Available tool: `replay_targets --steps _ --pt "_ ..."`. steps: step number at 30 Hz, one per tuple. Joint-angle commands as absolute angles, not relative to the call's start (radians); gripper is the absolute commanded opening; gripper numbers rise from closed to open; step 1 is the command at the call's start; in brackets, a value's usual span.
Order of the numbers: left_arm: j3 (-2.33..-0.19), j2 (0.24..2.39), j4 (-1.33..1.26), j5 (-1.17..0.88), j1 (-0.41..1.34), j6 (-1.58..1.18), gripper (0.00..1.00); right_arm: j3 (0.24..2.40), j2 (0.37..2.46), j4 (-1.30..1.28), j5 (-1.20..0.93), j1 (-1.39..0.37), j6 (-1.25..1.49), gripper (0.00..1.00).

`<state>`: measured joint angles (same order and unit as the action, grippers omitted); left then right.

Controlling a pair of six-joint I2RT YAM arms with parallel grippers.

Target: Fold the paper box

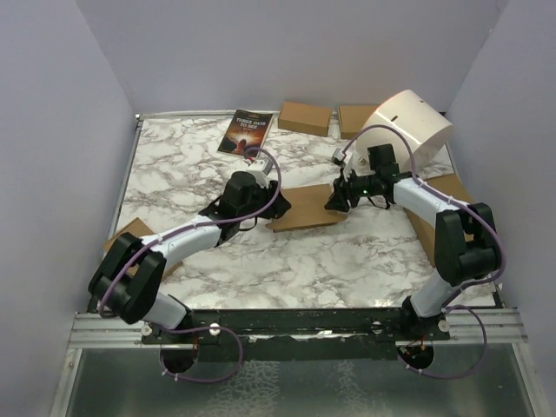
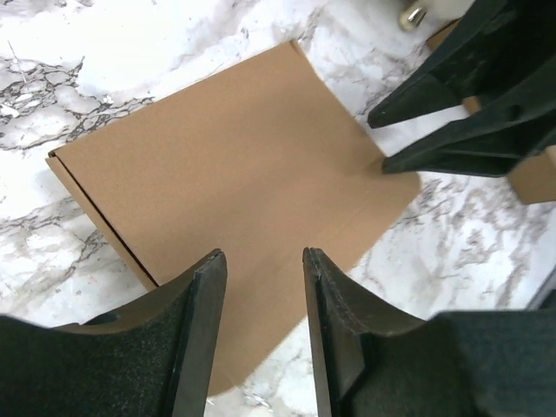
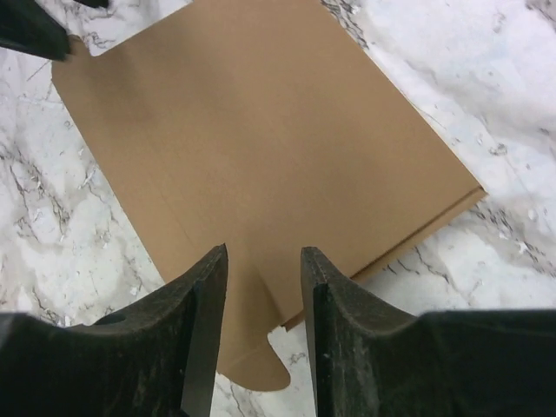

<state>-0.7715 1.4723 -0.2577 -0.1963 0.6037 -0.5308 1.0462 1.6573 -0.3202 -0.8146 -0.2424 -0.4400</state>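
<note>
Box (image 1: 306, 208) flat on table (image 1: 347, 261), lying under and ahead of both sets of jaws. Left gripper (image 2: 263, 256): jaws part open, gripping nothing, poised over box's near edge. Right gripper (image 3: 263, 252): likewise part open, empty, above a rounded tab at the opposite edge. Marble showing either side of each pair of jaws.

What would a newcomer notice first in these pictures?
The left gripper and right gripper face each other, jaws apart, over the paper box lying at the centre of the marble table. At the back right, a big white curved shell looms behind the right gripper; a dark book lies at the back edge.
</note>
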Motion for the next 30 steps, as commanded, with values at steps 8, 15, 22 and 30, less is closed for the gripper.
replay_targets --steps 8,15,22,30 --pt "-0.519 1.248 -0.375 -0.128 0.524 -0.751 0.61 1.030 1.650 -0.279 -0.914 -0.135 -0.288 0.49" --pt "-0.514 1.321 -0.452 -0.194 0.507 -0.841 0.61 1.036 1.681 -0.278 -0.887 -0.129 -0.242 0.51" --pt "-0.529 1.419 -0.530 -0.233 0.469 -0.888 0.56 1.031 1.693 -0.259 -0.845 -0.124 -0.204 0.51" --pt "-0.535 1.514 -0.654 -0.321 0.459 -0.977 0.49 1.041 1.726 -0.273 -0.841 -0.118 -0.204 0.50"
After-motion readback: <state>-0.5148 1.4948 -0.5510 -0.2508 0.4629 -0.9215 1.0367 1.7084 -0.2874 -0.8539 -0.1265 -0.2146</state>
